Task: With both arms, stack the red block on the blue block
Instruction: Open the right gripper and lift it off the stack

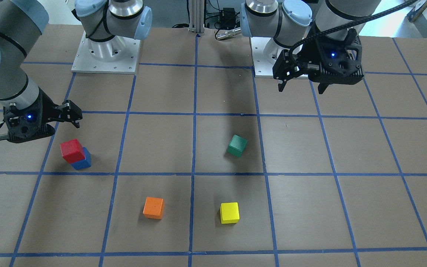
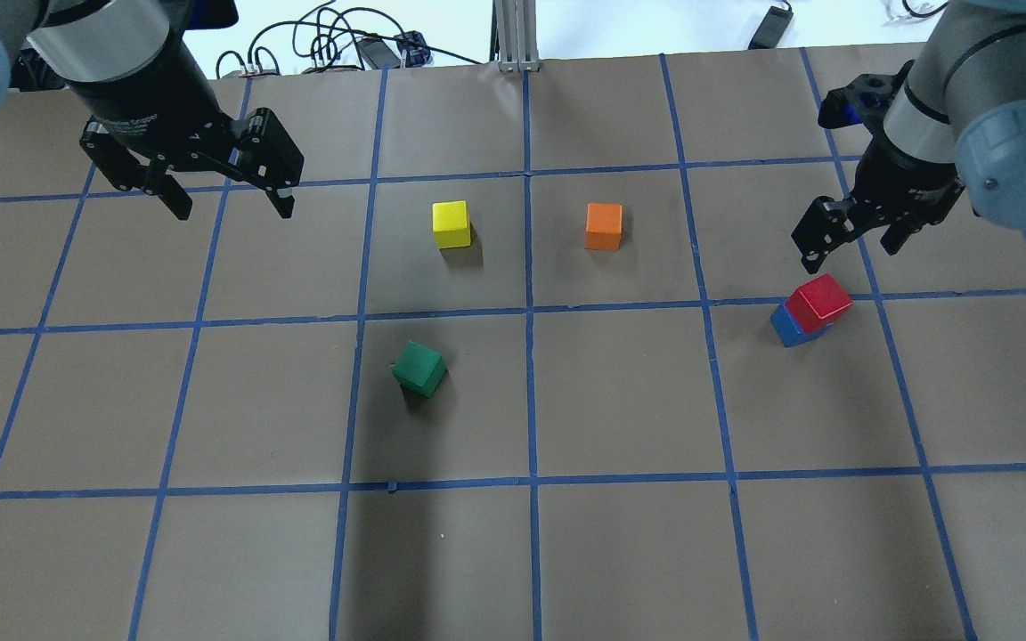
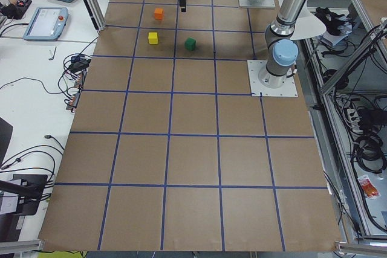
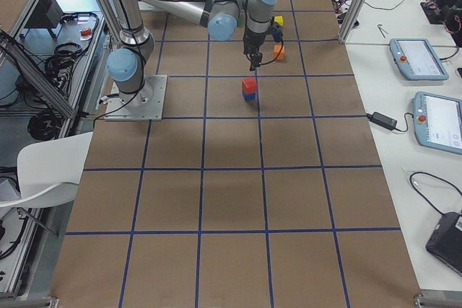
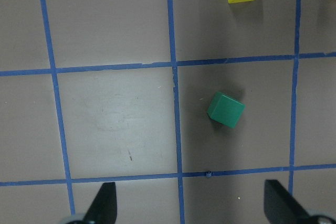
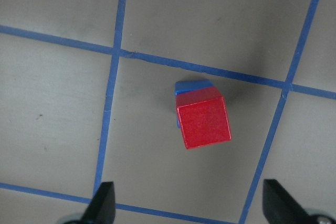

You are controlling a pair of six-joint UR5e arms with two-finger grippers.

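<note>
right wrist view: red block (image 6: 203,119) nearly hides blue block (image 6: 192,86).

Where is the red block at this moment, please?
In the overhead view the red block sits on top of the blue block on the view's right side, close to the open right gripper, which does not touch it.

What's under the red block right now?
The blue block sits under the red block, slightly offset. Only its sides and one edge show; its top face is mostly covered.
</note>
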